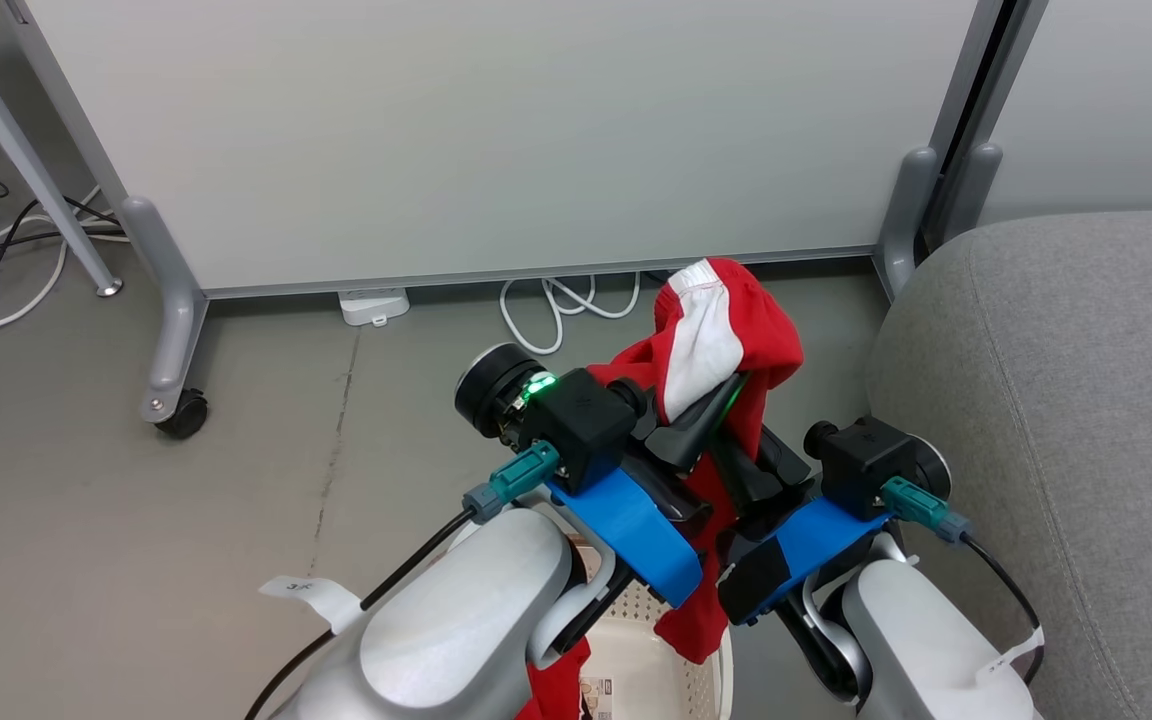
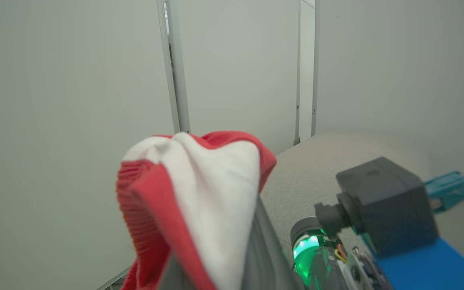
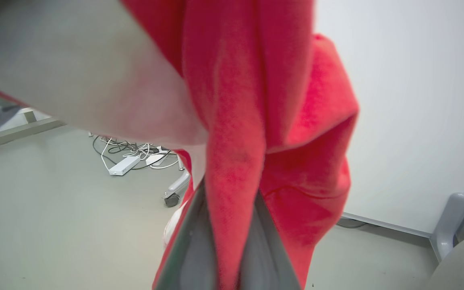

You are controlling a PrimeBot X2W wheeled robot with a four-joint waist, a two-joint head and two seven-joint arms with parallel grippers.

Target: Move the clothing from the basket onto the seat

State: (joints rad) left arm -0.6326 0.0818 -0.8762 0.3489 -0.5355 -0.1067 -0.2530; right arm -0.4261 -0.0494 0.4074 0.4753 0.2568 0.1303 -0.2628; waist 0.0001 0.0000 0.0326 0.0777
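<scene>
Red garment (image 1: 736, 330) is held aloft over the basket (image 1: 636, 640), its tail hanging toward the rim. Left gripper (image 1: 721, 400) is pinched on the white panel near the top; right gripper (image 3: 230, 209) is clamped on a red fold just below. Seat (image 1: 1056, 400) lies to the robot's right, right gripper nearer. Judged: the carry goes rightward.

ahead: partition (image 1: 496, 130) blocks | its foot: cables (image 1: 556, 305) | right: seat (image 1: 1066, 400) top open | left: floor (image 1: 266, 450) open
</scene>
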